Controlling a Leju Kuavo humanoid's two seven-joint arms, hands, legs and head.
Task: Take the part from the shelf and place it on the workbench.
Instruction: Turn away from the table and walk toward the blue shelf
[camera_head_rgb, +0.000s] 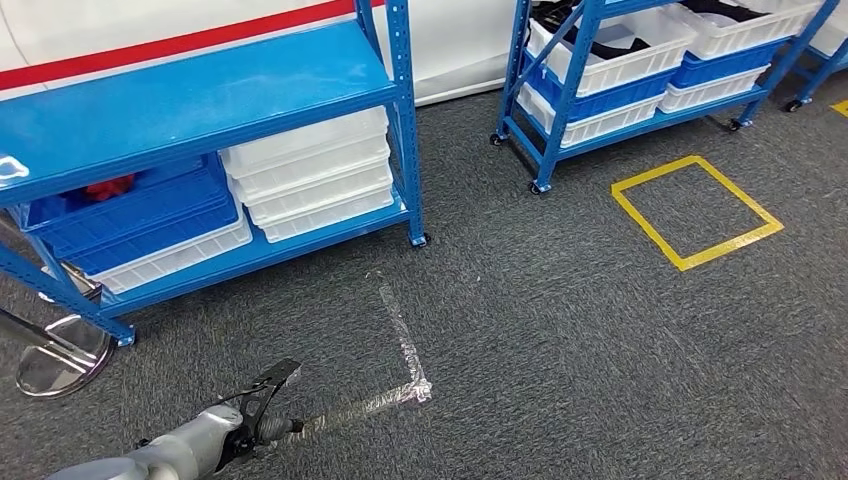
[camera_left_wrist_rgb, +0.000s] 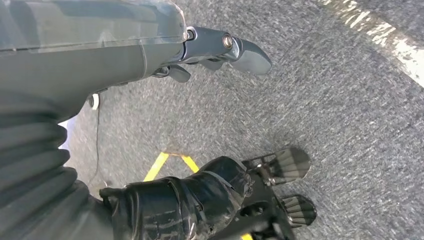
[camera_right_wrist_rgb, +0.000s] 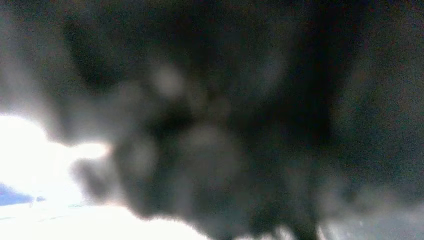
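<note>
part: i cannot tell for sure which thing it is. a red thing (camera_head_rgb: 108, 186) lies in the top blue bin at the left end of the near shelf's (camera_head_rgb: 190, 95) lower level, and it may be the part.
left hand: the left hand (camera_head_rgb: 258, 405) hangs low over the grey carpet (camera_head_rgb: 560, 330), out in front of the near shelf's middle. its fingers (camera_left_wrist_rgb: 282, 165) are spread apart from the thumb (camera_left_wrist_rgb: 240, 50) and hold nothing.
right hand: its wrist picture is a dark blur, so i cannot tell how the fingers lie or whether they hold anything.
stage: an empty left hand over the floor fits either a part waiting in its bin or one set down elsewhere. these pictures do not settle it.
doing it well: in either case, my judgement is that the low arm should be kept off the shelf's corner post (camera_head_rgb: 405, 130) and the chrome stand (camera_head_rgb: 55, 355) by its left end. the lower level is shallow under the top board, so any reach in there would need a flat, low hand.
blue bins: the blue bins (camera_head_rgb: 140, 215) are stacked on a white one at the left end of the lower level, with the red thing in the top one.
white bins: the white bins (camera_head_rgb: 310, 180) are stacked at the right end, against the post. what is in them is hidden.
far shelf: the far shelf (camera_head_rgb: 545, 120) carries white and blue bins, and dark things (camera_head_rgb: 610, 45) lie in the upper white ones.
floor marks: a yellow tape square (camera_head_rgb: 695, 210) and a clear tape corner (camera_head_rgb: 405, 370) lie on the carpet.
</note>
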